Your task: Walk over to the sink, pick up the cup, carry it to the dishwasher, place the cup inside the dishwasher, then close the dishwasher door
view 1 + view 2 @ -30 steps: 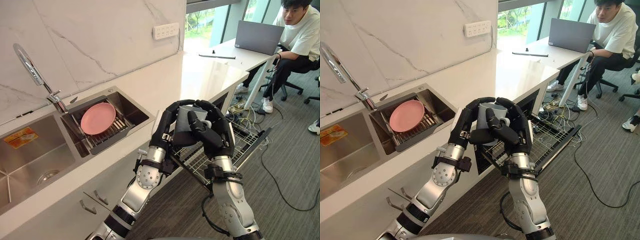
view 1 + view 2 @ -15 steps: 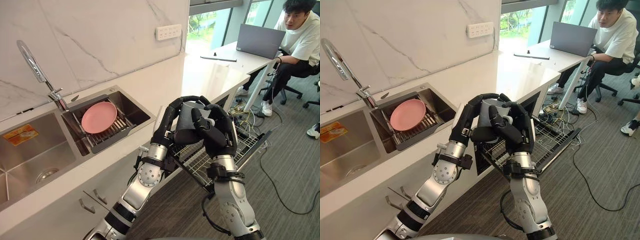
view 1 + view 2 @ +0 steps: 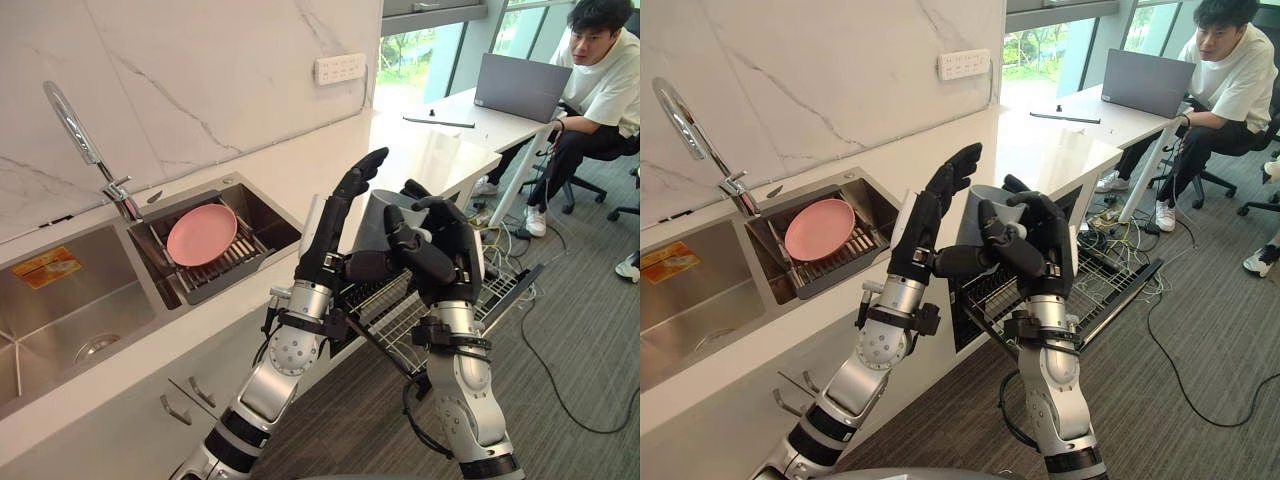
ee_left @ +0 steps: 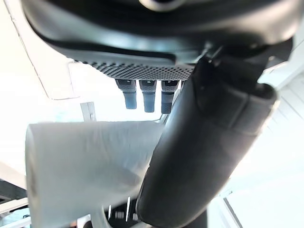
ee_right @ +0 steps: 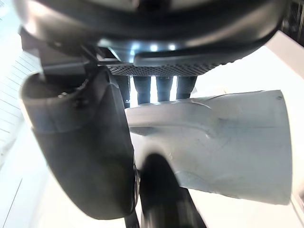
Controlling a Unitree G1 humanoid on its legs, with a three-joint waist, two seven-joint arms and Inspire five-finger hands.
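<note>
Since the left robot hand (image 3: 335, 225) is open and the right robot hand (image 3: 448, 258) alone grips the grey cup (image 3: 383, 215), it may slip onto the dishwasher rack (image 3: 392, 325).

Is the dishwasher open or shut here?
Open: the dishwasher has its wire rack slid out over the floor, near the cup held in the right hand.

Marble wall (image 3: 200, 70) with socket strip (image 3: 340, 68); white countertop (image 3: 280, 175); window (image 3: 415, 50) daylight; grey carpet floor (image 3: 590, 300); desk (image 3: 490, 118).
</note>
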